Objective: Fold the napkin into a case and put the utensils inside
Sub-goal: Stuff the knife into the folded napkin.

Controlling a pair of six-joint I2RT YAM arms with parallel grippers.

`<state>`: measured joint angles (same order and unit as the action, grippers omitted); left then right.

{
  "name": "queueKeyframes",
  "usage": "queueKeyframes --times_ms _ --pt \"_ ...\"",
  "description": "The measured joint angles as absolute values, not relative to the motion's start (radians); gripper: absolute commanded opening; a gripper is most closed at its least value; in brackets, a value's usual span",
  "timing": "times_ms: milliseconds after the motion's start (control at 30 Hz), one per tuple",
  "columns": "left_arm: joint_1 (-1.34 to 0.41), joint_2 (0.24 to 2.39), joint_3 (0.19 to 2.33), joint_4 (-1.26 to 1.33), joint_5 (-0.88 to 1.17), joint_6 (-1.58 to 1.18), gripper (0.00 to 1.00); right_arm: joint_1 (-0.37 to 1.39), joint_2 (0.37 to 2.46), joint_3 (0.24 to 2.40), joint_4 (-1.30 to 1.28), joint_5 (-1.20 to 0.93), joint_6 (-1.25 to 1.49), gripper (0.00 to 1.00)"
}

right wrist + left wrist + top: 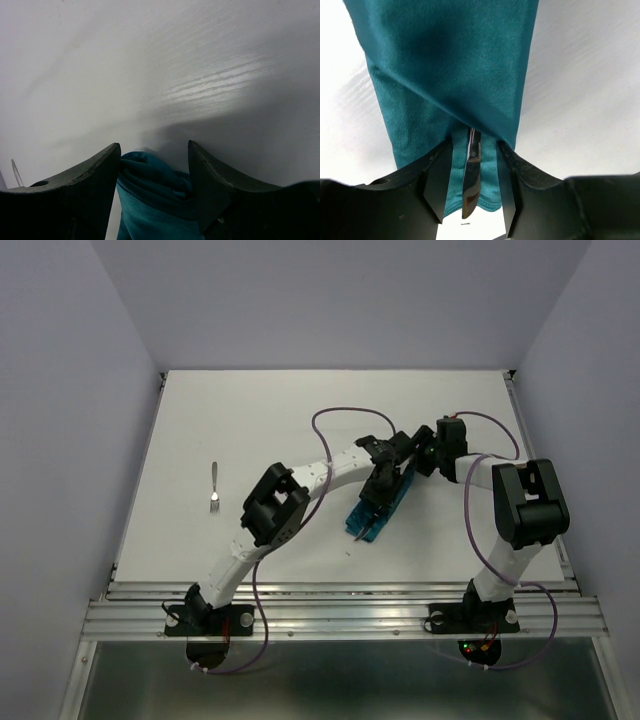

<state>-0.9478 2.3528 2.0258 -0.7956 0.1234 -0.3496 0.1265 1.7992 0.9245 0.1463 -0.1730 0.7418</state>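
Observation:
The teal napkin (368,523) lies right of the table's middle, folded into a long narrow case (455,75). A silver knife (471,180) rests in its open end, its blade tip poking out over the near hem. My left gripper (474,220) straddles that end, open, with cloth showing between each finger and the knife. My right gripper (154,150) is at the far end, part open around the bunched napkin (150,175), which fills the gap between its fingers. In the top view the left gripper (372,502) and right gripper (408,468) meet over the case. Another silver utensil (214,490) lies alone at the left.
The white table (260,420) is enclosed by pale walls at the left, right and back. A metal rail (340,615) runs along the near edge, holding both arm bases. Purple cables loop above the arms.

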Motion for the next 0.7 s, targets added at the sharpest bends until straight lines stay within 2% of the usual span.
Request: queueKeyframes --times_ms 133,700 --pt "-0.948 2.339 2.001 -0.797 0.115 -0.350 0.43 0.126 1.799 0.926 0.145 -0.173 0.741 0.62" --pt "-0.991 2.191 1.821 -0.771 0.051 -0.366 0.52 0.127 1.800 0.927 0.143 -0.173 0.741 0.62"
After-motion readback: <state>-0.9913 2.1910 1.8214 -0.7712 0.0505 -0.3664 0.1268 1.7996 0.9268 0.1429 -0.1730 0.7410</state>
